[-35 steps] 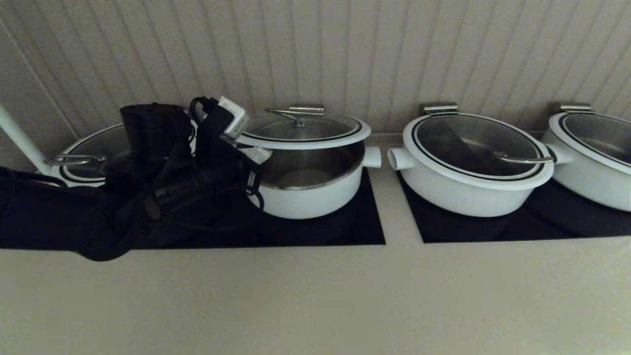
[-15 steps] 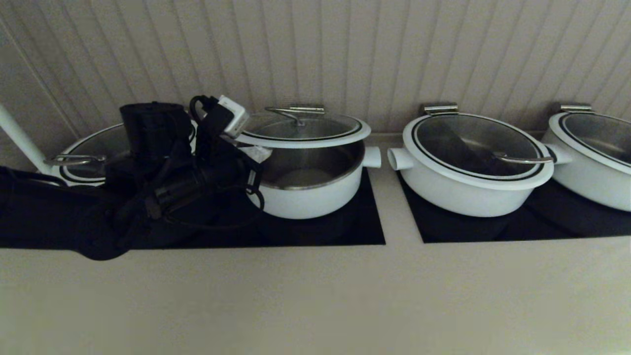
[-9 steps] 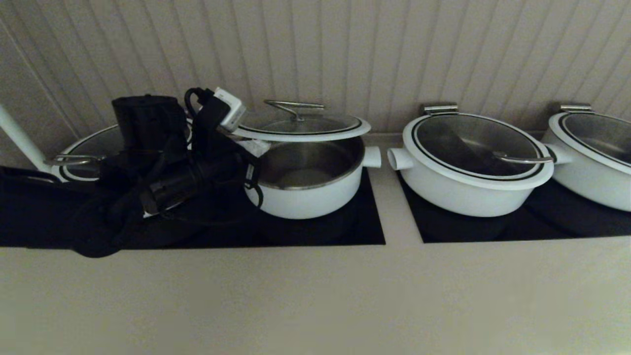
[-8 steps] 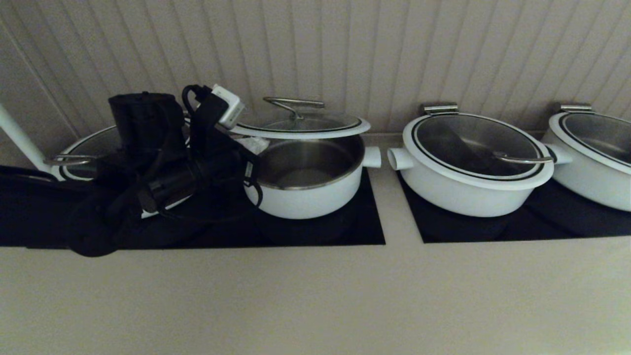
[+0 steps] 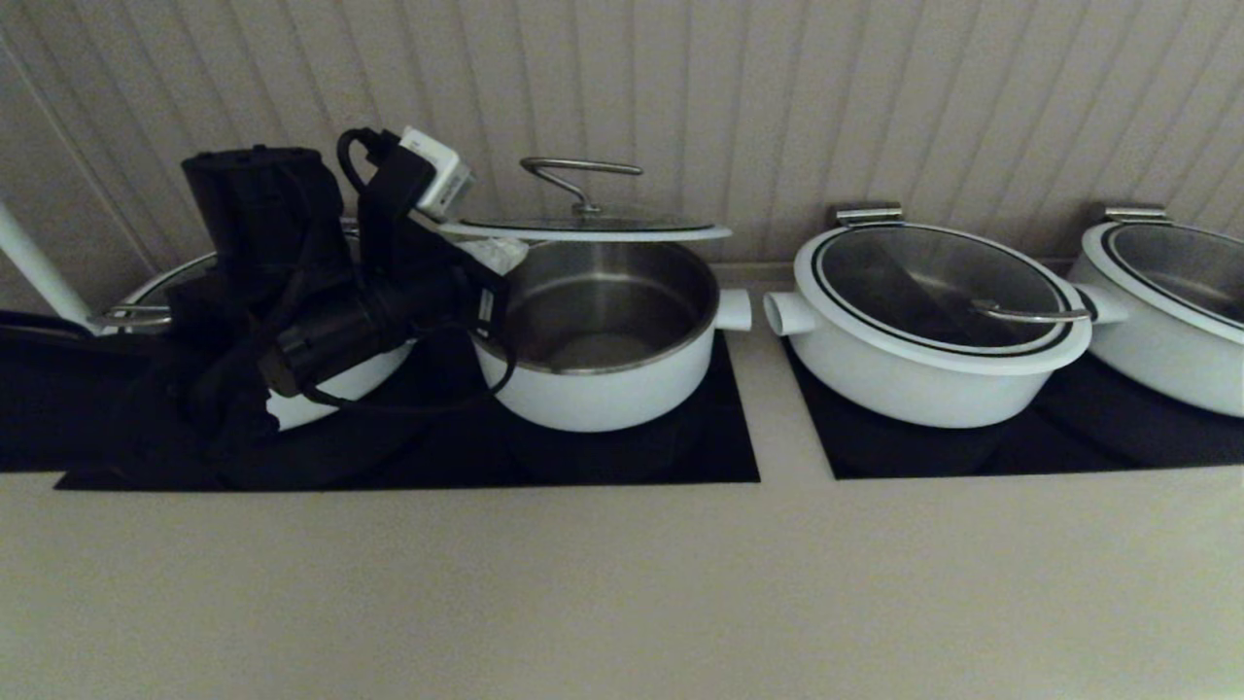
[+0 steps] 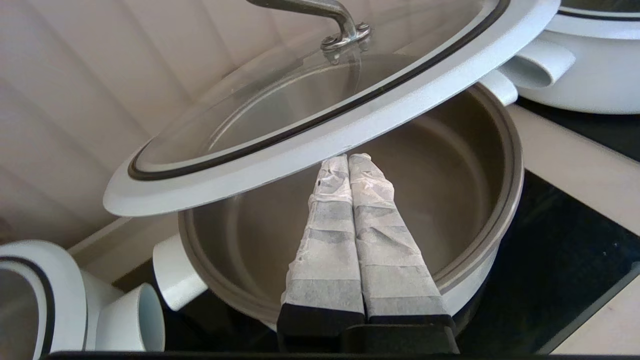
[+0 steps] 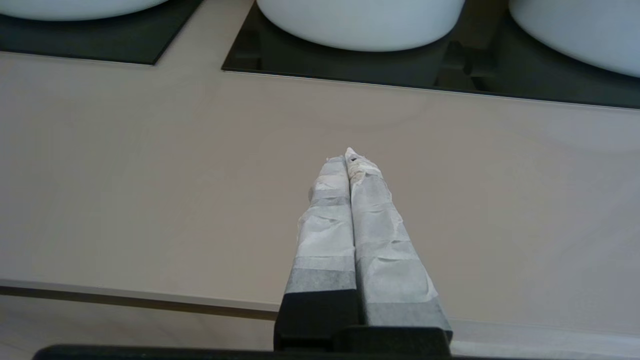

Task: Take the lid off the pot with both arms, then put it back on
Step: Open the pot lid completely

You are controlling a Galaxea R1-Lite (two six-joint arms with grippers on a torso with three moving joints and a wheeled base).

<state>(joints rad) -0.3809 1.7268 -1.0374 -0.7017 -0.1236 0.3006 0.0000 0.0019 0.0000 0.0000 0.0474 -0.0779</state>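
The lid (image 5: 583,229), glass with a white rim and a steel loop handle (image 5: 580,170), is tipped up over the open pot (image 5: 603,389), its front edge raised. My left gripper (image 5: 496,255) is at the lid's left edge. In the left wrist view its taped fingers (image 6: 330,235) are pressed together, with the gripper's tips (image 6: 348,157) tucked under the lid's white rim (image 6: 320,135), over the pot's steel bowl (image 6: 450,165). My right gripper (image 7: 348,155) is shut and empty over the bare counter, out of the head view.
A wider white pot with its lid on (image 5: 933,379) stands right of the task pot, another (image 5: 1166,331) at the far right, and one (image 5: 155,301) behind my left arm. Black cooktop panels (image 5: 632,457) lie under them. Beige counter (image 5: 622,583) in front; ribbed wall close behind.
My left arm has risen and tipped the lid up further. The lid went from slightly raised at the front to tipped up more steeply.
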